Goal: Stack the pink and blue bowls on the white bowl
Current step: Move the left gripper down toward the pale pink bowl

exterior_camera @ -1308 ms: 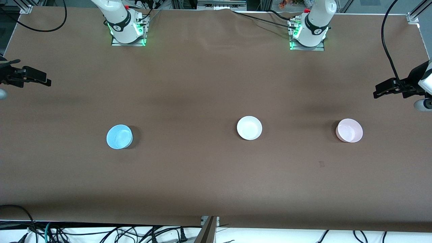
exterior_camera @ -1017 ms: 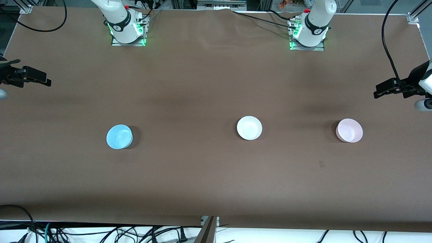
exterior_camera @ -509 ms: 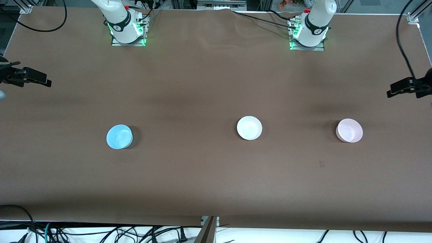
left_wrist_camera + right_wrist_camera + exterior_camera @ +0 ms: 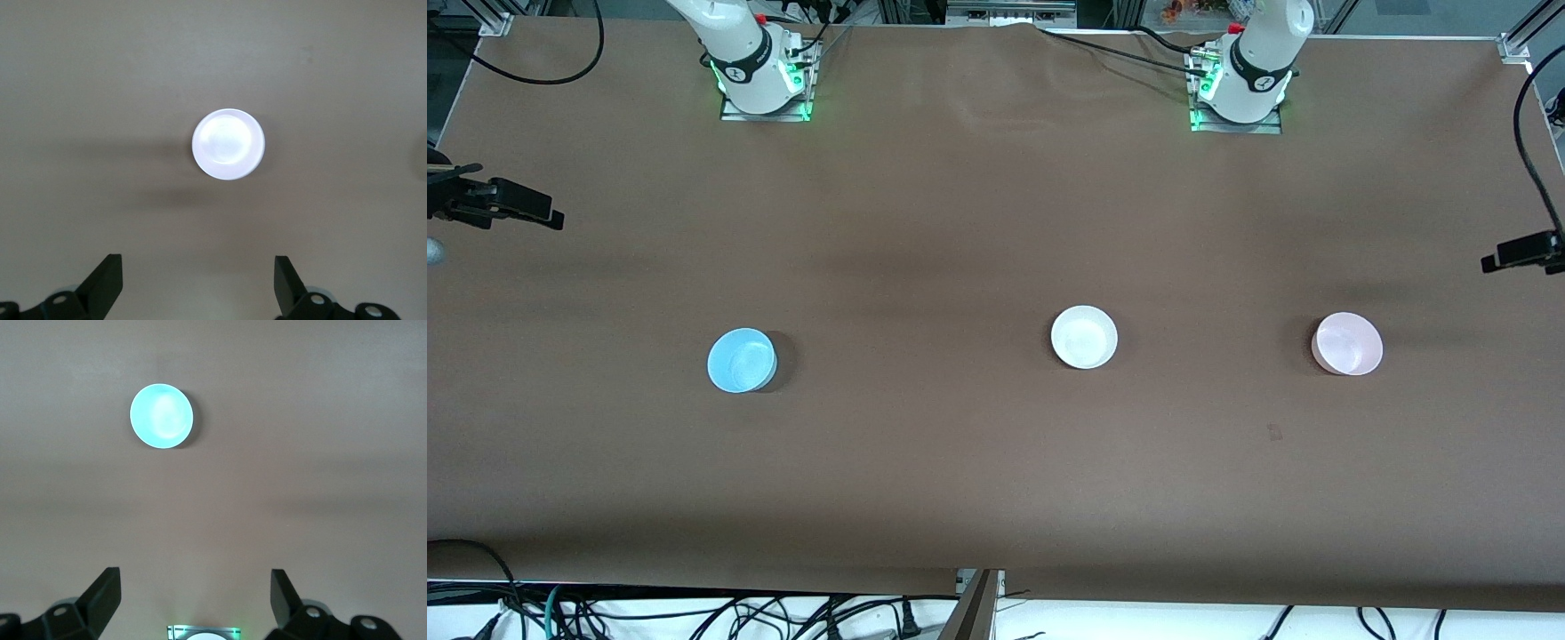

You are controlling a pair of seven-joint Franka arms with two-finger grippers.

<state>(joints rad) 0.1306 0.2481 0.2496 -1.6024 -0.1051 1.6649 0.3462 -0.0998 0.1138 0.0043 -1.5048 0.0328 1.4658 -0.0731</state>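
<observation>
Brown tabletop, lots of bare space, cables along its near edge. Blue bowl, white bowl and pink bowl sit in a row, well apart. Left pincer over the pink bowl's end and right pincer over the blue bowl's end, both spread wide, holding nothing.

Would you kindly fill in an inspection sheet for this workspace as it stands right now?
Surface: brown table, flat, a small dark mark near the pink bowl.
Job's things: blue bowl, white bowl and pink bowl stand apart in a row, upright, nothing stacked.
Clutter: nothing seen.
End effectors: left end effector open, empty, high over the table's edge at its own end; right end effector open, empty, likewise at its end.
Cables: black cables hang below the table's near edge; more run by the bases.
Surroundings: metal frame posts at the corners.
</observation>
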